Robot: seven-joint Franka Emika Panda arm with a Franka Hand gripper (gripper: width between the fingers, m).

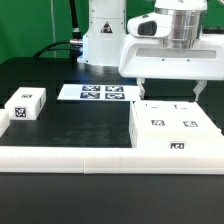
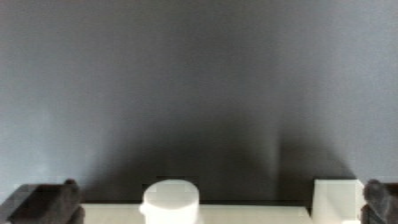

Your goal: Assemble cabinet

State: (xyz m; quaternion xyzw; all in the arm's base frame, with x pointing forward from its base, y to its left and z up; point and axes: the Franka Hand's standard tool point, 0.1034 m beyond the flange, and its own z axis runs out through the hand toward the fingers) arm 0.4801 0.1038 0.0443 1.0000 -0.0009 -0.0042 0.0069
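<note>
The cabinet (image 1: 172,134) is a large white boxy body with two square tags on its top face and one on its front face. It lies flat on the black table at the exterior view's right. My gripper (image 1: 171,90) hangs open and empty just above the cabinet's far edge, one finger toward each end of that edge. In the wrist view my gripper (image 2: 210,206) shows dark fingertips (image 2: 39,204) at both lower corners. Between them lie the cabinet's white edge (image 2: 249,216), a rounded white peg (image 2: 169,197) and a square white lug (image 2: 338,194). Nothing is held.
A small white tagged block (image 1: 25,105) sits at the exterior view's left. The marker board (image 1: 95,92) lies flat at the back, in front of the robot base (image 1: 103,35). A white raised rim (image 1: 70,157) runs across the black table.
</note>
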